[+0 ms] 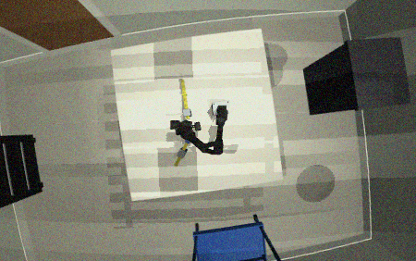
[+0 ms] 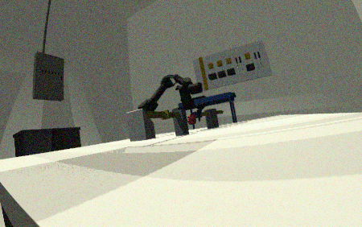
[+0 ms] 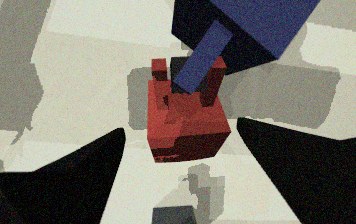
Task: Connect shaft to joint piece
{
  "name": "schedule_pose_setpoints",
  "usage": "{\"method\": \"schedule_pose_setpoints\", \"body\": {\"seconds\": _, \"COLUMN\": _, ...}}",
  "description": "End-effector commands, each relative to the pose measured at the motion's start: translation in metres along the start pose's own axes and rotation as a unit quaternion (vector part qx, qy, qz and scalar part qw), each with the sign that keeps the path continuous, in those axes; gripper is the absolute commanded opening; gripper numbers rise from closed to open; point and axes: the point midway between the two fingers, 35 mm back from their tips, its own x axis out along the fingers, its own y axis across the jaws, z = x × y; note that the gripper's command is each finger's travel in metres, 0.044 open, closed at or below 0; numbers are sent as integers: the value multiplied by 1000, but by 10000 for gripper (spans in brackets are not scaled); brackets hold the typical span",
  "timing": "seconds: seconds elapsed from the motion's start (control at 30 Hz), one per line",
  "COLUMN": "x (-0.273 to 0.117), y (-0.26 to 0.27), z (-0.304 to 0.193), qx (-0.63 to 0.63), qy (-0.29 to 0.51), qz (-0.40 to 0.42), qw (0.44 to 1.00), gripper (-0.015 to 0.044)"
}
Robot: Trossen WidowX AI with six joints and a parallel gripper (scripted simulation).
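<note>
The red joint piece (image 3: pixel 186 125) (image 2: pixel 191 119) has two prongs hinged to a blue link (image 3: pixel 205 55) on the fixed shaft's blue end (image 3: pixel 272 17). My gripper (image 3: pixel 182 127) (image 1: pixel 186 126) is open, one finger on each side of the joint piece, with gaps at both sides. The fixed shaft's block (image 1: pixel 182 153) (image 2: pixel 211 120) stands beyond the joint piece. The second shaft (image 1: pixel 184 94) (image 2: pixel 161 114) is yellow and runs through its grey block (image 1: pixel 187 112) (image 2: pixel 181 122), whose edge shows at the bottom of the wrist view (image 3: pixel 172 215). The second shaft's near end and the inside of the joint piece's opening are hidden.
The arm (image 1: pixel 213 149) (image 2: pixel 160 90) reaches over from its base pedestal (image 2: pixel 138 125). A blue bench (image 1: pixel 228 241) (image 2: pixel 217 98) stands beyond the table, and a dark cabinet (image 1: pixel 379 74) stands on the right in the overhead view.
</note>
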Motion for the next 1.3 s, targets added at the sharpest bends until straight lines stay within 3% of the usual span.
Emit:
{"method": "schedule_pose_setpoints", "body": {"seconds": 0.0, "x": 5, "y": 1, "z": 2, "qx": 4, "qy": -2, "qz": 1, "qw": 1000, "gripper": 440}}
{"method": "schedule_pose_setpoints", "body": {"seconds": 0.63, "x": 32, "y": 1, "z": 3, "qx": 4, "qy": -2, "qz": 1, "qw": 1000, "gripper": 440}}
{"method": "schedule_pose_setpoints", "body": {"seconds": 0.97, "x": 32, "y": 1, "z": 3, "qx": 4, "qy": -2, "qz": 1, "qw": 1000, "gripper": 182}}
{"method": "schedule_pose_setpoints", "body": {"seconds": 1.27, "x": 32, "y": 1, "z": 3, "qx": 4, "qy": -2, "qz": 1, "qw": 1000, "gripper": 182}}
